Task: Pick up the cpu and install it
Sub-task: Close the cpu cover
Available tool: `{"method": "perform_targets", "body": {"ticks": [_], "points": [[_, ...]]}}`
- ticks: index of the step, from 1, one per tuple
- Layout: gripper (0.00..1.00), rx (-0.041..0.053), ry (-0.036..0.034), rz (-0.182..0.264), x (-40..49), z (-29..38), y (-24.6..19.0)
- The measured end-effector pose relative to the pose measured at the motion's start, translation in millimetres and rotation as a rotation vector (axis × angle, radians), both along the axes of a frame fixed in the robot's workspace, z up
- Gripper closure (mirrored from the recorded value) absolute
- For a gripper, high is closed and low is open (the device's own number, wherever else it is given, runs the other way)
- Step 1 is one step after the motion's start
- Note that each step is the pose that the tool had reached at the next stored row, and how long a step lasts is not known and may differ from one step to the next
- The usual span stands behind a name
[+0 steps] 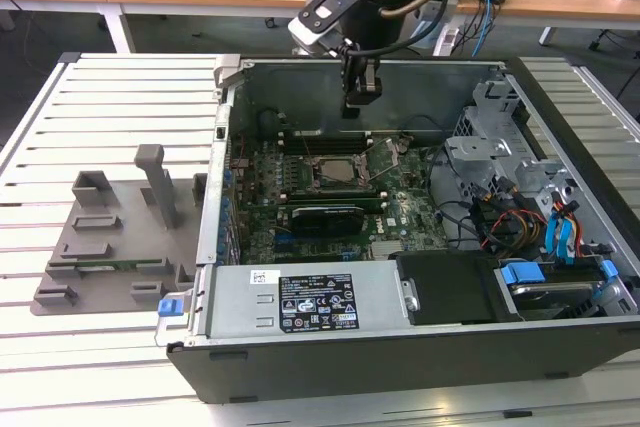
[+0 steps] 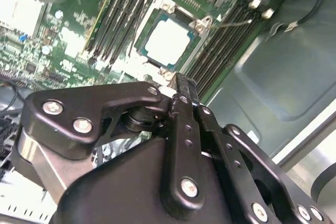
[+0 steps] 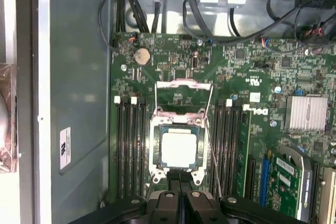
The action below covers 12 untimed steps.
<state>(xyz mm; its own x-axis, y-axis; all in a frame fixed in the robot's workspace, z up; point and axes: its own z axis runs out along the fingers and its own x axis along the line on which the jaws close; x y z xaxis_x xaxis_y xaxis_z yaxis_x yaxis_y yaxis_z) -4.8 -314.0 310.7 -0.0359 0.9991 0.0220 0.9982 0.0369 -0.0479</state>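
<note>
on the green motherboard the flat square silver-topped cpu lies in its socket with the metal bracket swung open, while the black gripper hangs above, fingers together and empty; an off-centre push could skew the unclamped chip.

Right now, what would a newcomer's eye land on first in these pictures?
The open computer case sits mid-table in the exterior view, with the gripper hanging above its motherboard. In the first wrist view the silver-topped cpu sits in its socket, the metal bracket flipped open.
</note>
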Motion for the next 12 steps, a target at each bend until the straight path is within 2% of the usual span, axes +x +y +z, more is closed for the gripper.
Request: {"method": "perform_targets", "body": {"ticks": [1,2,9,12], "points": [[0.89,0.0003,-0.0155,0.000,-0.1,-0.2,0.0],[0.89,0.0003,-0.0247,0.000,-0.2,-0.3,0.0],[0.89,0.0003,-0.0258,0.000,0.4,-0.3,0.0],[0.89,-0.0002,-0.0257,0.000,8.5,-0.5,0.0]]}}
